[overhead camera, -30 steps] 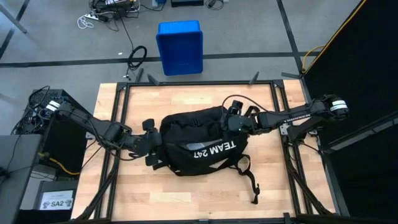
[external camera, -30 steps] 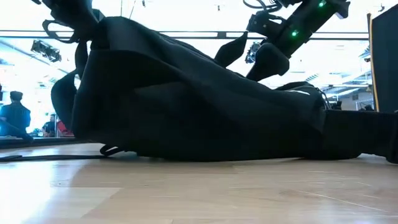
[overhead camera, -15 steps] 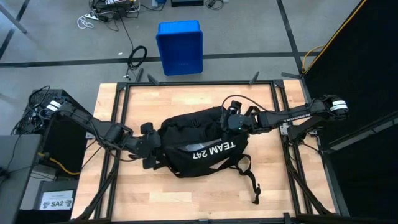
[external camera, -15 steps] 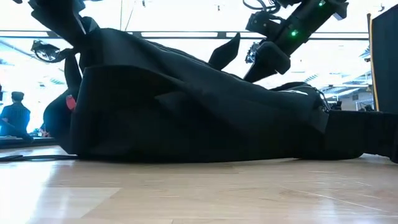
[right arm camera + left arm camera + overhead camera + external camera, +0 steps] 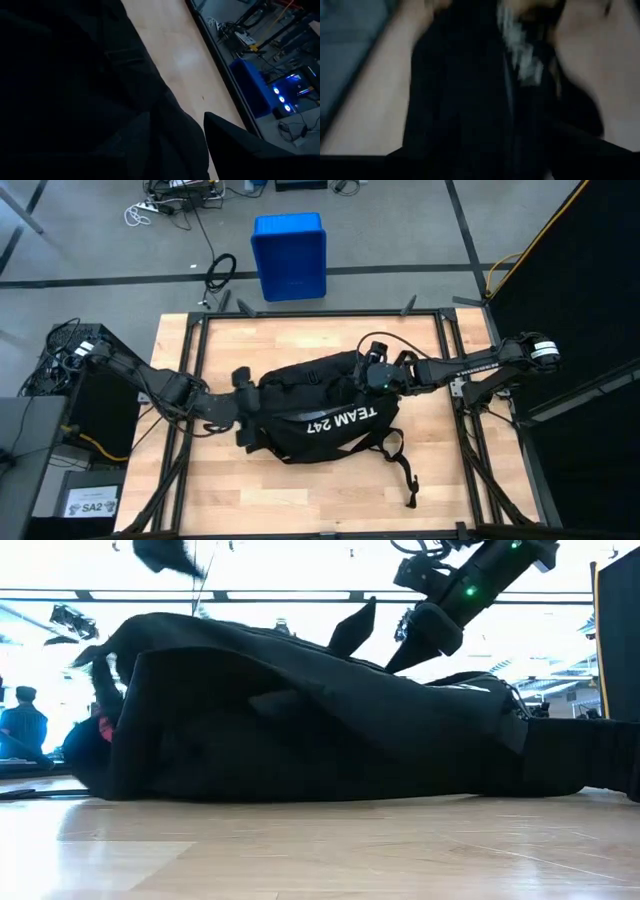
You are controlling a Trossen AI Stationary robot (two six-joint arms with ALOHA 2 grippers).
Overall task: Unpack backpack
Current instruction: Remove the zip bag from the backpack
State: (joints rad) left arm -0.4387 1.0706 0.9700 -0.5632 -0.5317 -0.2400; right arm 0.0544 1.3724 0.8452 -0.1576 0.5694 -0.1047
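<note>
Black fabric backpack (image 5: 320, 415) lying flat mid-table, white "TEAM 247" lettering up, straps trailing

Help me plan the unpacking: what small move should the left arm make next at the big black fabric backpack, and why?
Probably bring the left gripper back down onto the big black fabric backpack at its near end and re-grip there. It seems to hold nothing, and that end lies slumped on the wooden table, while the right gripper sits at the other end.

Backpack (image 5: 325, 412) flat mid-table, grippers at both ends
</note>
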